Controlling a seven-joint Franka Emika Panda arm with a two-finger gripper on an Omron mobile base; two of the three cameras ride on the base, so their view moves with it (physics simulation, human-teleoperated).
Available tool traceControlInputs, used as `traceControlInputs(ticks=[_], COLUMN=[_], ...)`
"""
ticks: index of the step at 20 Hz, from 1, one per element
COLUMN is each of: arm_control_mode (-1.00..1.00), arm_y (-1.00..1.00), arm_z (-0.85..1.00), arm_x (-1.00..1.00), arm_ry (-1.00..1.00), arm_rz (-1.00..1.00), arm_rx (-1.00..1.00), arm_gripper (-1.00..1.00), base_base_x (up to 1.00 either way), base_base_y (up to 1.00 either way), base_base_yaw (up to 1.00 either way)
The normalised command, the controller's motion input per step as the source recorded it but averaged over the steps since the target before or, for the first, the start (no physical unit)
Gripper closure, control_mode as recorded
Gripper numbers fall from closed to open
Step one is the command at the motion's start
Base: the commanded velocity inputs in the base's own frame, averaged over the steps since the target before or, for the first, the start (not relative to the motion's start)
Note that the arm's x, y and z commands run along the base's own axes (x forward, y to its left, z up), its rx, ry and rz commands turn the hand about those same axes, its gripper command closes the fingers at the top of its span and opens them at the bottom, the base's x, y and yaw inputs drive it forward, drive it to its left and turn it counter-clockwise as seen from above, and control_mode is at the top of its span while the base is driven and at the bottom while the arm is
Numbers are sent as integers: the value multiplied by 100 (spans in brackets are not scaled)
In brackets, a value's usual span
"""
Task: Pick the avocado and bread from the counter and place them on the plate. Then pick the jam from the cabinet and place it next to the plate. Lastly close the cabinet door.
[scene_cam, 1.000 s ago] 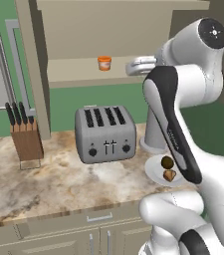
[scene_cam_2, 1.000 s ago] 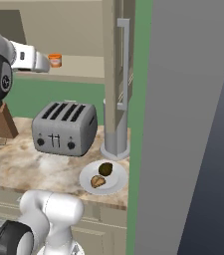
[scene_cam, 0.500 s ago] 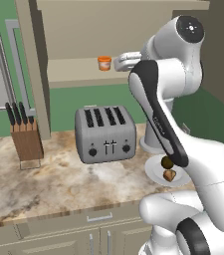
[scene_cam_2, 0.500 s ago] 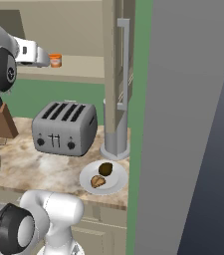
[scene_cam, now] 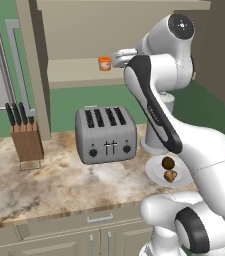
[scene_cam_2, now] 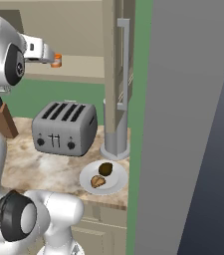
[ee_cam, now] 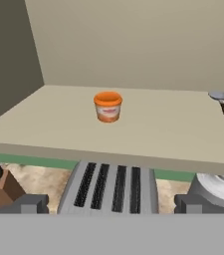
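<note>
The orange jam (ee_cam: 107, 106) stands on the beige shelf of the cabinet (ee_cam: 158, 132), straight ahead of my open gripper (ee_cam: 111, 204) and still a short way off. From the base views the gripper (scene_cam: 115, 60) (scene_cam_2: 51, 56) hovers in front of the shelf, still short of the jam (scene_cam: 104, 63) (scene_cam_2: 56, 61), with nothing between its fingers. On the counter (scene_cam: 59, 185), the white plate (scene_cam: 152, 173) (scene_cam_2: 86, 177) carries the dark avocado (scene_cam: 168, 162) (scene_cam_2: 105, 169) and the tan bread (scene_cam: 170, 175) (scene_cam_2: 97, 182).
A grey toaster (scene_cam: 105, 134) (scene_cam_2: 63, 128) sits below the shelf, with a knife block (scene_cam: 25, 139) to its left. The cabinet door (scene_cam_2: 114, 60) hangs open with its long handle (scene_cam_2: 123, 64), above a grey cylindrical appliance (scene_cam_2: 116, 132). A ladle (ee_cam: 222, 103) lies on the shelf.
The arm has swung the hand along the shelf towards the jam, so the fingers are now nearer, but still short of it. The jaws stayed open; plate, avocado and bread have not moved.
</note>
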Motion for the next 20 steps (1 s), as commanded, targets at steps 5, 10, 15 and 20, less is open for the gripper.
traceControlInputs(ticks=[5,10,15,20], arm_control_mode=[-100,-100,-100,-100], arm_y=[13,4,0,0], arm_z=[0,0,-6,-9], arm_x=[26,31,37,33], arm_ry=[0,0,2,3], arm_rz=[0,1,3,2], arm_rx=[0,0,0,0], arm_gripper=[-100,-100,-100,-100], base_base_x=[0,0,0,0], base_base_y=[0,0,0,0], base_base_yaw=[0,0,0,0])
